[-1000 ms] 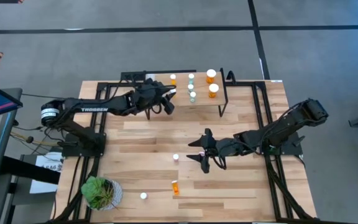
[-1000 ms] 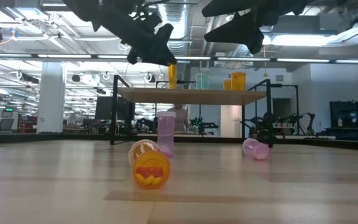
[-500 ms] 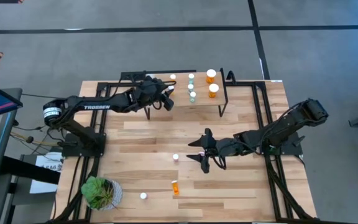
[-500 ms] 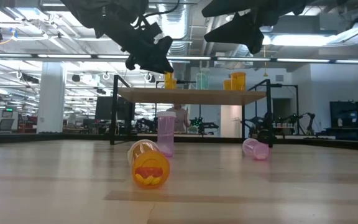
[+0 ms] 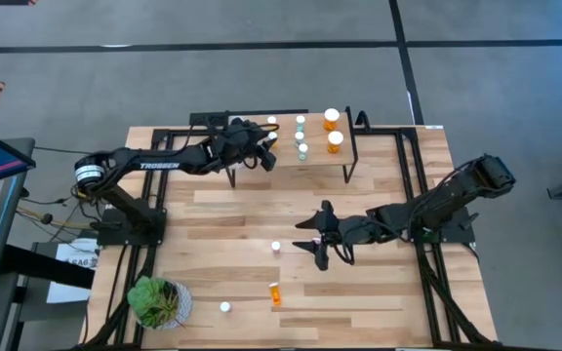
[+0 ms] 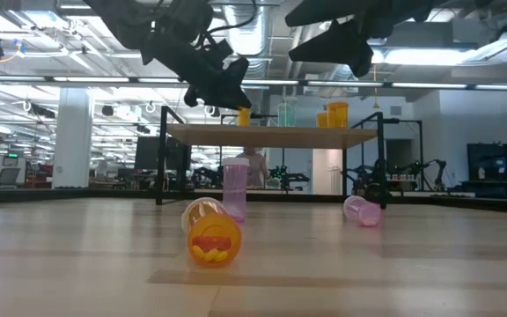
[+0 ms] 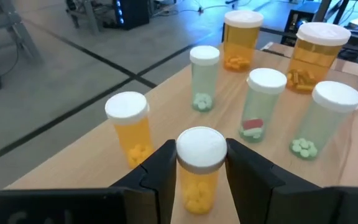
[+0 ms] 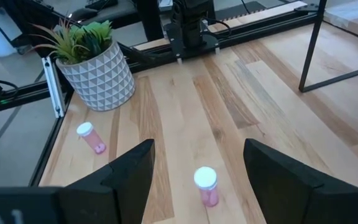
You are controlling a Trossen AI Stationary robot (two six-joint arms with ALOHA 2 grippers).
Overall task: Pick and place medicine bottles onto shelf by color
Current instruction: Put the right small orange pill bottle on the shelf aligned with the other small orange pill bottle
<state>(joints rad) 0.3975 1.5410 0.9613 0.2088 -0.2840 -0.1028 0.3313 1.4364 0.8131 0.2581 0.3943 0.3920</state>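
Observation:
My left gripper (image 7: 201, 186) is over the left end of the shelf (image 5: 315, 164), shut on a small orange medicine bottle (image 7: 199, 171) with a white cap. On the shelf stand another small orange bottle (image 7: 129, 127), three pale green ones (image 7: 204, 78) and two wider orange ones (image 7: 319, 53). My right gripper (image 5: 318, 250) hangs open above mid-table, with nothing between its fingers. Beyond it a pink bottle (image 8: 206, 185) stands upright on the table. Another pink bottle (image 8: 92, 138) stands upright and an orange one (image 5: 275, 292) lies on its side near the front. My left gripper pinches the orange bottle between its two fingers (image 7: 160, 177), one on each side of the body just under the cap (image 7: 185, 180). The fingers come from the table's left, slanting slightly down. The bottle stays upright; whether its base touches the shelf top I cannot tell.
A potted plant (image 5: 159, 300) in a white patterned pot stands at the near left corner. Black frame rails (image 5: 427, 283) run along the table's sides. The shelf's thin black legs (image 8: 316, 46) stand on the far part of the table.
My left gripper has carried the orange bottle toward the table's far edge over the shelf and down, so the bottle now sits lower, close to the shelf top beside the other small orange bottle. The bottle has stayed upright. My right gripper has kept still.

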